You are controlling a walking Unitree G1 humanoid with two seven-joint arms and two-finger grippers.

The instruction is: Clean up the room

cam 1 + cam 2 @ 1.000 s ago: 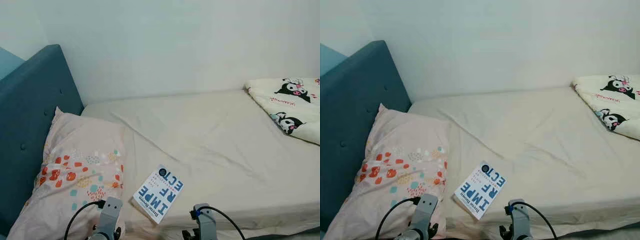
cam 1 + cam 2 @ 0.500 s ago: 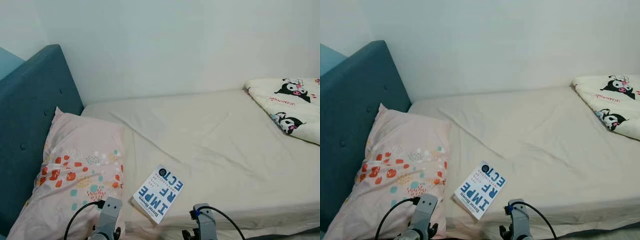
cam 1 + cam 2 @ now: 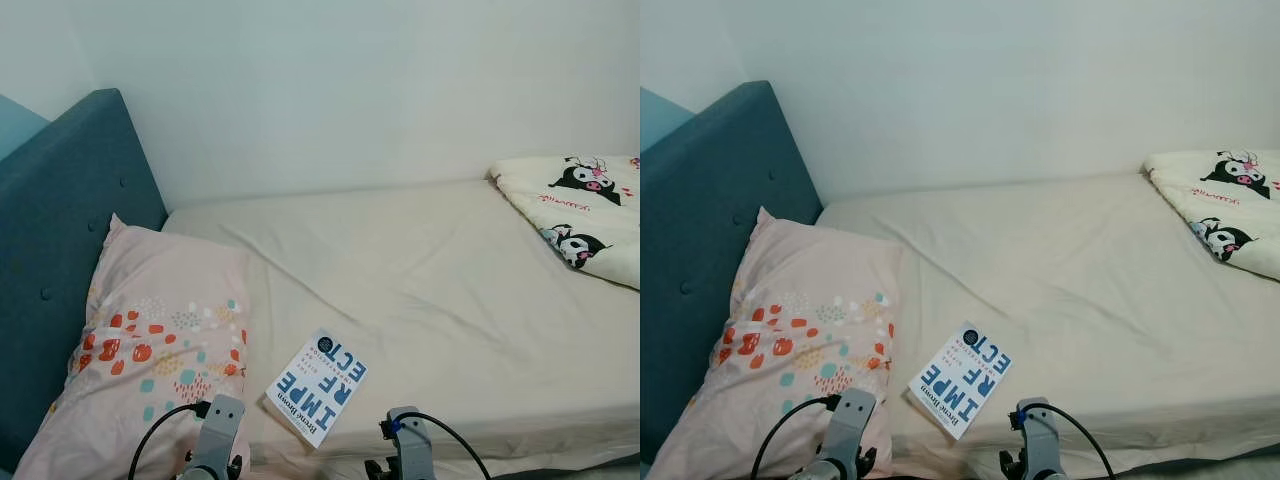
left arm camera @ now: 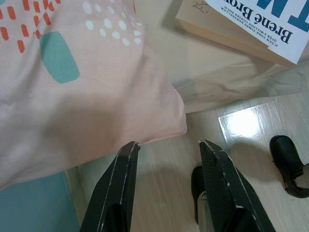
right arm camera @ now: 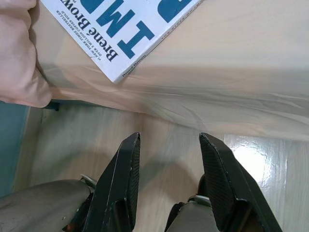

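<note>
Nothing has moved since the earlier frames: book [image 3: 317, 386] lies at the bed's [image 3: 450, 300] near edge beside the pillow [image 3: 150, 350], both grippers (left [image 4: 166, 145], right [image 5: 169, 140]) hang below, jaws spread, so tidying appears not begun.

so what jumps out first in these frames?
The white book with big blue lettering, lying near the front edge of the beige bed beside the pink patterned pillow. Then the cartoon-print blanket at the bed's far right, and the teal headboard on the left.
</note>
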